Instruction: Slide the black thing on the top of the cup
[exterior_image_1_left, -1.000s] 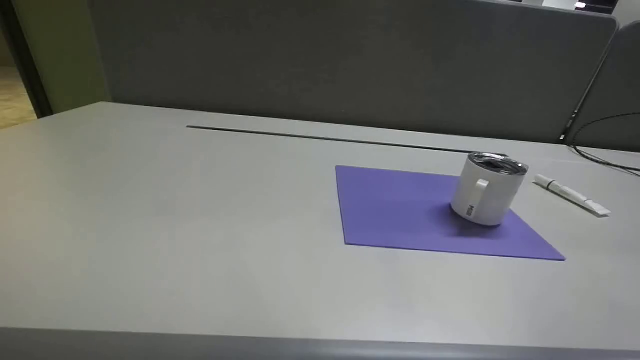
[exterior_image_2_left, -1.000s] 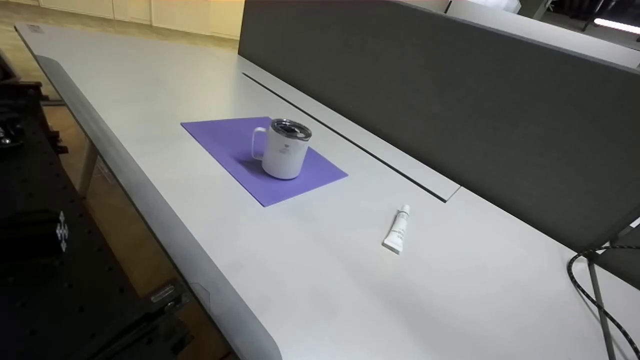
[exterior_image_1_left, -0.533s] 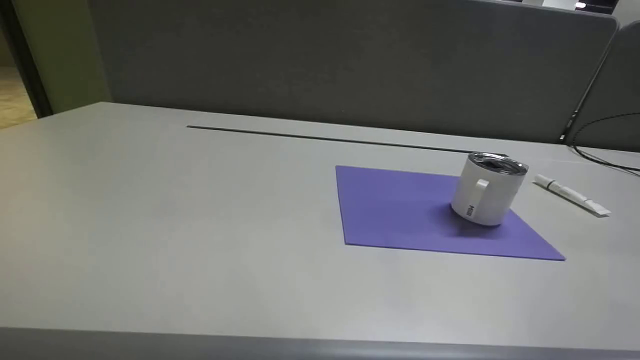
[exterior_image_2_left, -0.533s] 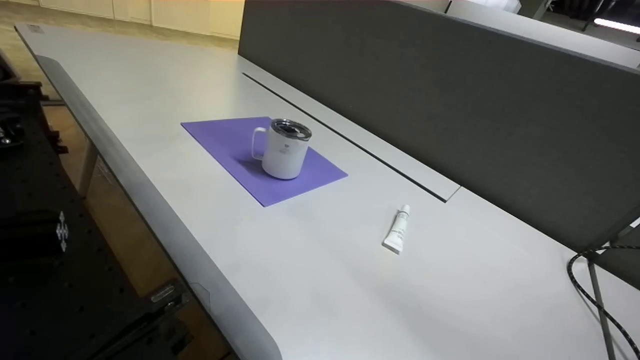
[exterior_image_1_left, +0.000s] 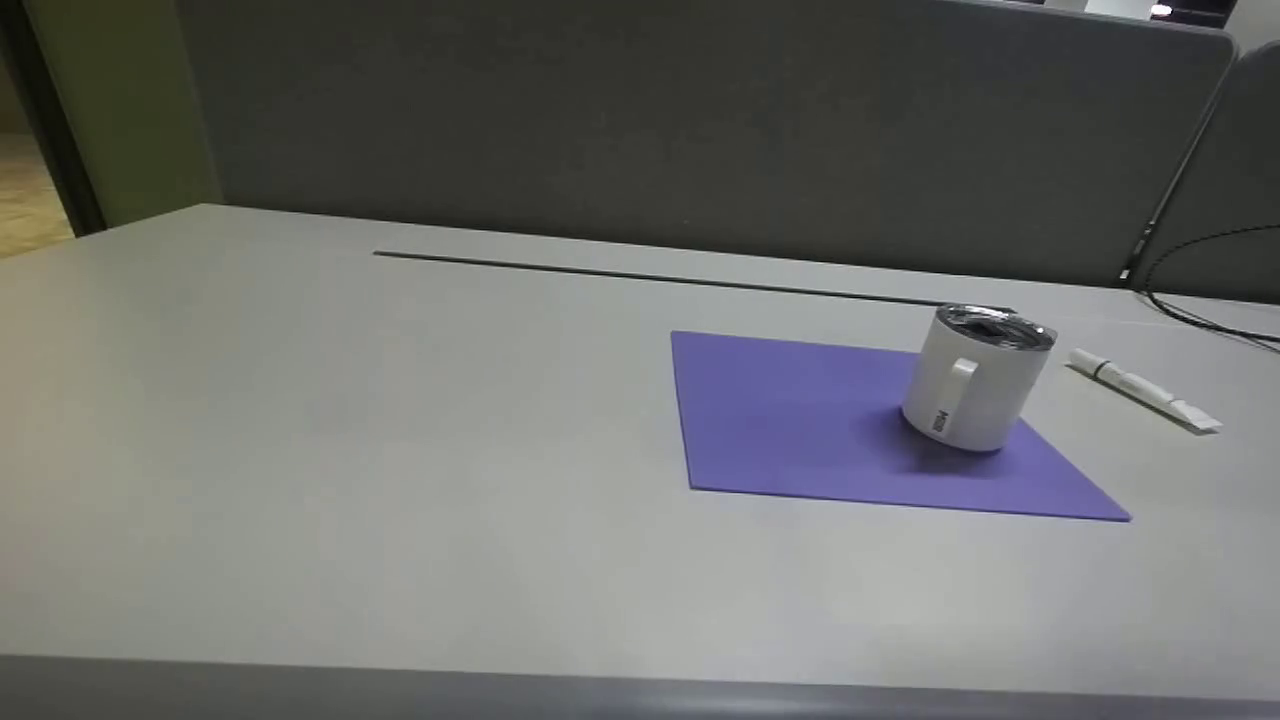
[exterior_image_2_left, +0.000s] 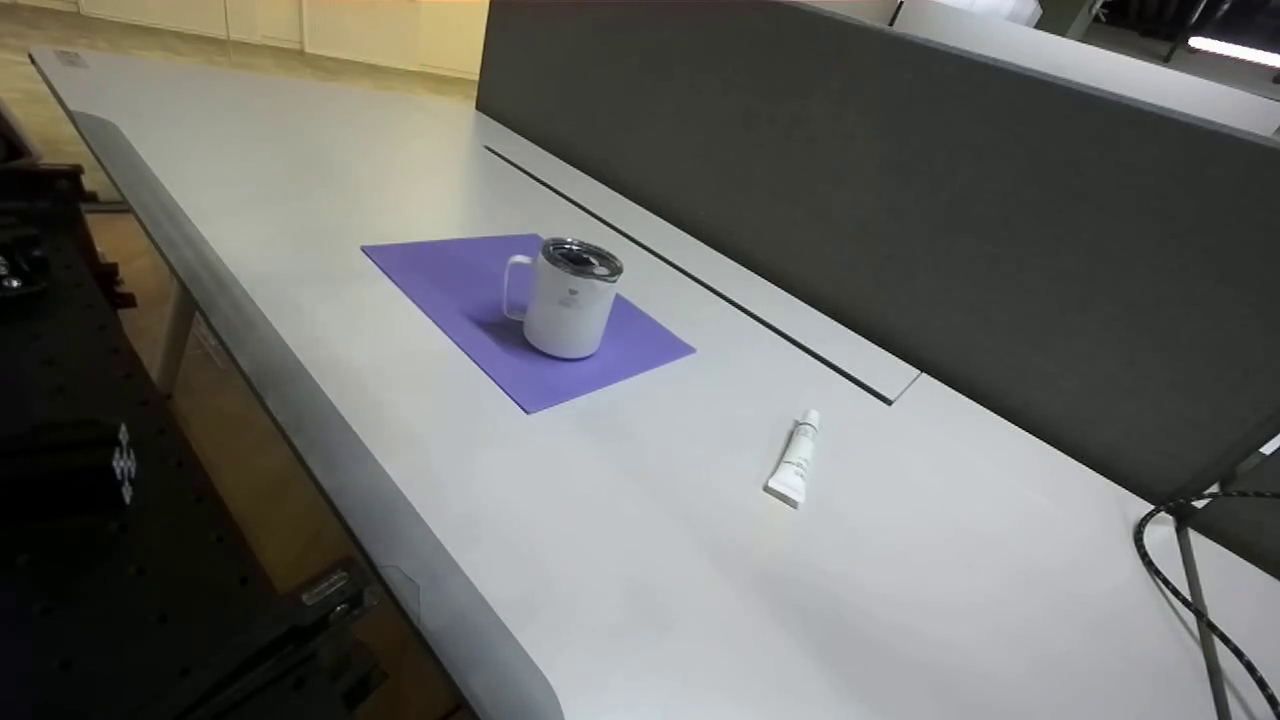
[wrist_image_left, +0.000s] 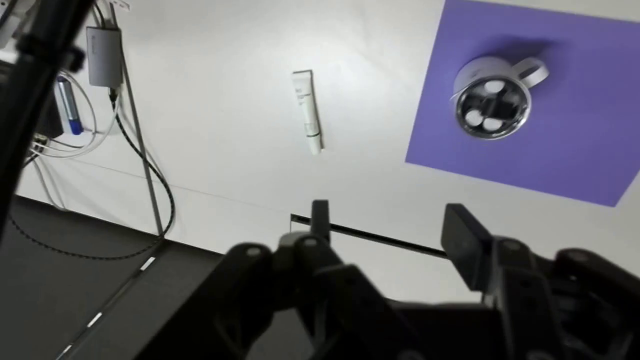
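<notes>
The white cup (exterior_image_1_left: 1000, 400) stands upright on the purple sheet in both exterior views (exterior_image_2_left: 568, 318). Its handle is on the near side, and its dark lid has a silvery rim. The black thing, a small dark slider on the lid, shows from above in the wrist view (wrist_image_left: 504, 110), where white light reflections cover parts of the lid. The cup (wrist_image_left: 472, 75) is at the upper right there. My gripper (wrist_image_left: 387, 220) shows only in the wrist view. Its two black fingers are wide apart with nothing between them, and it is apart from the cup.
The purple sheet (exterior_image_1_left: 790, 420) lies flat on the pale table (exterior_image_2_left: 640, 520). A slim white tube (wrist_image_left: 307, 107) lies beside it. A dark slot (exterior_image_2_left: 690, 275) runs along the table before the grey partition (exterior_image_2_left: 850, 180). A black cable (wrist_image_left: 172, 200) and a grey box (wrist_image_left: 104, 57) are at one end.
</notes>
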